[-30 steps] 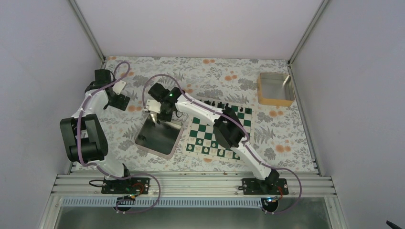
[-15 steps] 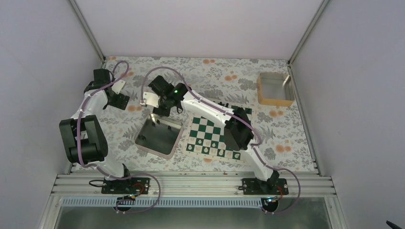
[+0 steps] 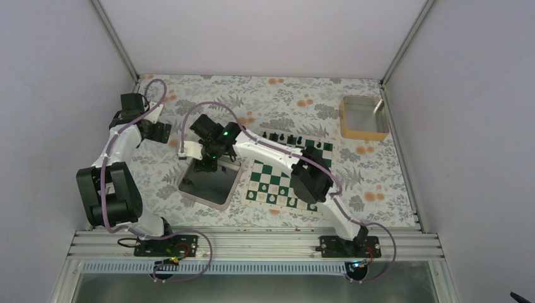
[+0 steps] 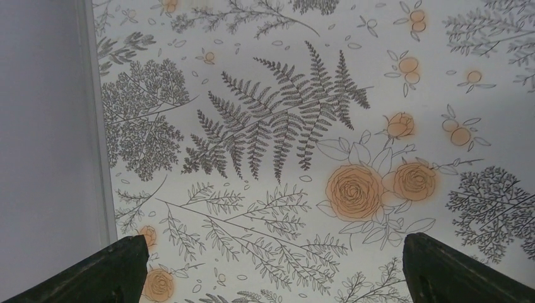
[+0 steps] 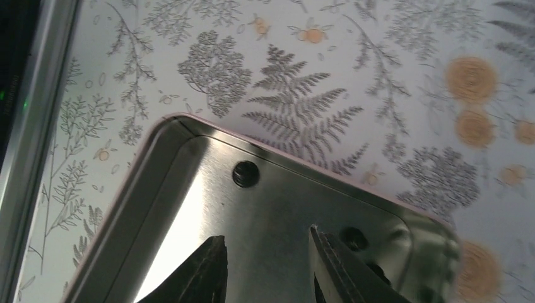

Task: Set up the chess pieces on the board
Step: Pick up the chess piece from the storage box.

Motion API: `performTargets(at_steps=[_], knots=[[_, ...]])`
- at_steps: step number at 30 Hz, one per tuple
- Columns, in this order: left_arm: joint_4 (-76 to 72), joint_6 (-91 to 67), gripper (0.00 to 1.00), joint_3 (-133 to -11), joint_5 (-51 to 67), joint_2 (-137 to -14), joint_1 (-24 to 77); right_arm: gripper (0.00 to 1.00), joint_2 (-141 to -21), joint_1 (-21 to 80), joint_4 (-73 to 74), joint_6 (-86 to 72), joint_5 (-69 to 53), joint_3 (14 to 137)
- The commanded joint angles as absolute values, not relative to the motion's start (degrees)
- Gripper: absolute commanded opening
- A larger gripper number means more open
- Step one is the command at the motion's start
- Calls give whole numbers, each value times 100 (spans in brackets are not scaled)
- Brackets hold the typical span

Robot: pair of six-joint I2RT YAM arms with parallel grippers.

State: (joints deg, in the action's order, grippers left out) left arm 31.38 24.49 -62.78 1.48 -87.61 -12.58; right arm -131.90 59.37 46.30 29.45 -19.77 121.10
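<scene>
Well, with my right gripper [image 5: 268, 271] hanging parted and empty over the shiny square metal tray [image 5: 265, 208], I judge the tiny black chess pieces [image 5: 246, 173] sitting in it light, hard and skittish, best pinched across the body.

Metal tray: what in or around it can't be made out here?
- Top view: chess pieces too small to tell kinds; the right arm hides part of the board.
- Right wrist view: a finger of the right hand covers part of one dark piece in the tray; the tray's right corner is blurred.
- Left wrist view: the bottom edge cuts off the left hand.
</scene>
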Motion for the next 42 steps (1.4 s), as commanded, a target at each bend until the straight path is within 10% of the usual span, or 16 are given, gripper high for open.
performTargets(at_steps=[1, 42], knots=[[2814, 2157, 100, -6169, 352, -8508, -1308, 36, -13442, 6155, 4296, 2871, -2307, 12039], [2796, 2132, 100, -6021, 614, -8325, -1378, 32, -14126, 6343, 3581, 2466, -1912, 12085]])
